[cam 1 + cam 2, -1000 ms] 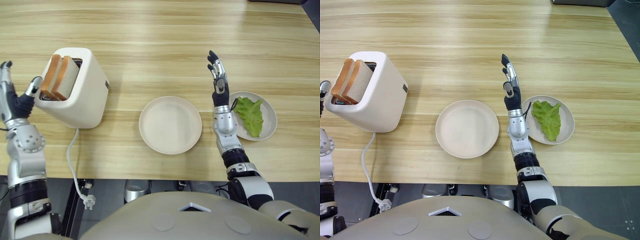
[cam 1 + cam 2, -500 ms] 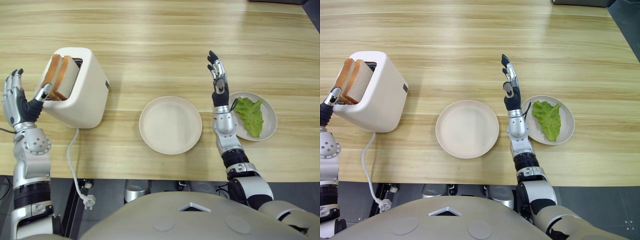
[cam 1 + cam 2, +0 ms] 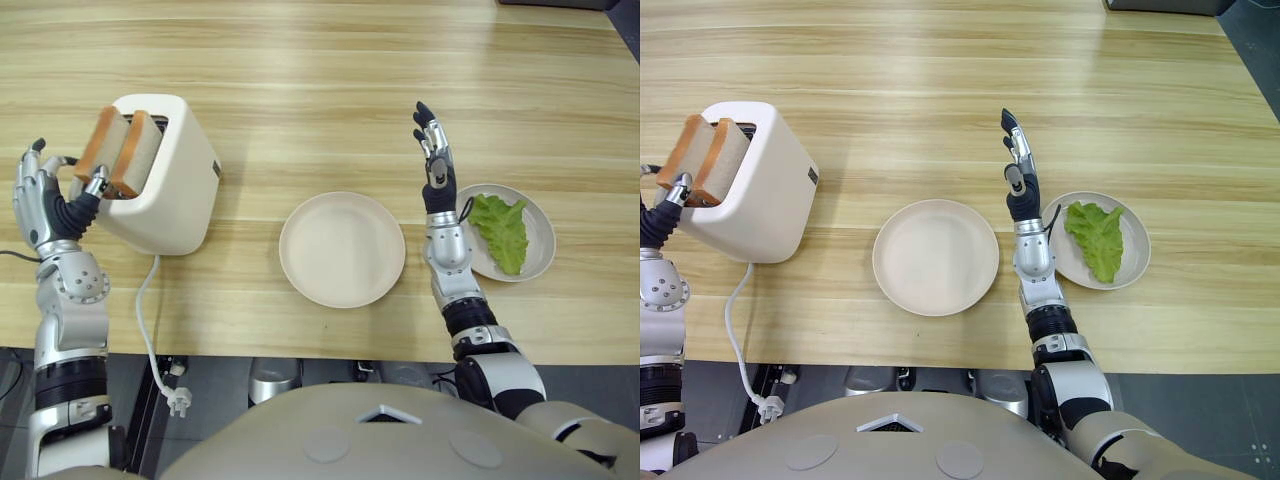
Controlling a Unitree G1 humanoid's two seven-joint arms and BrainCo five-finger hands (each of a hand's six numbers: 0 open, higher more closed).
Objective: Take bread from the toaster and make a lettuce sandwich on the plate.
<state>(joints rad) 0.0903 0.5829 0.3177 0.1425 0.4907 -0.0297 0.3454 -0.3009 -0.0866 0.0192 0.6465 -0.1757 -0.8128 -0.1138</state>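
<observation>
Light plank-grained wooden table (image 3: 320,70), evenly lit, dark grey floor (image 3: 1210,420) past its near edge

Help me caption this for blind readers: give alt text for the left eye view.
The robot's left hand is beside two bread slices sticking out of a white toaster on a wooden table. An empty plate sits centre; the open right hand is raised beside a small plate of lettuce.

Left hand (image 3: 45,205) at the bread (image 3: 120,150) in the toaster (image 3: 170,190).
Your right hand (image 3: 437,165) stands upright, fingers (image 3: 426,118) straight, near the lettuce (image 3: 500,232) and the plate (image 3: 342,250).
</observation>
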